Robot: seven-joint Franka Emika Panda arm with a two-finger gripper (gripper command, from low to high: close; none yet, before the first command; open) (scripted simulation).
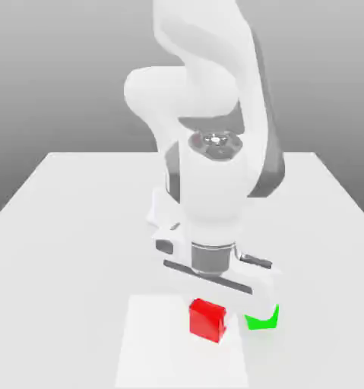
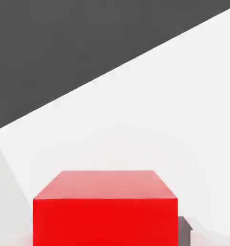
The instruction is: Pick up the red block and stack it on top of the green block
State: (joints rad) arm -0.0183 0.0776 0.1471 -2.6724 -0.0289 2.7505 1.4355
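**Red block near the bench's front edge, hand low above it**

Red block (image 1: pixel 207 320) shows against the white bench (image 1: pixel 78 228), near its front edge, and I see it over a slightly brighter patch of the surface. Green block (image 1: pixel 262 320) lies just beside it, toward the exterior view's right, partly hidden behind the hand's body; the two blocks look close but apart.

From the exterior view, the hand (image 1: pixel 215 292) hangs low, directly above and slightly behind the red block. Its fingers are hidden, so I cannot tell whether the hand is released or clenched, nor whether it touches the block.

I can read no writing or labels on anything.

On the hand view, the red block (image 2: pixel 105 207) looms large and close, its top face and one side face plain, with bench beyond it and dark background past the bench edge.
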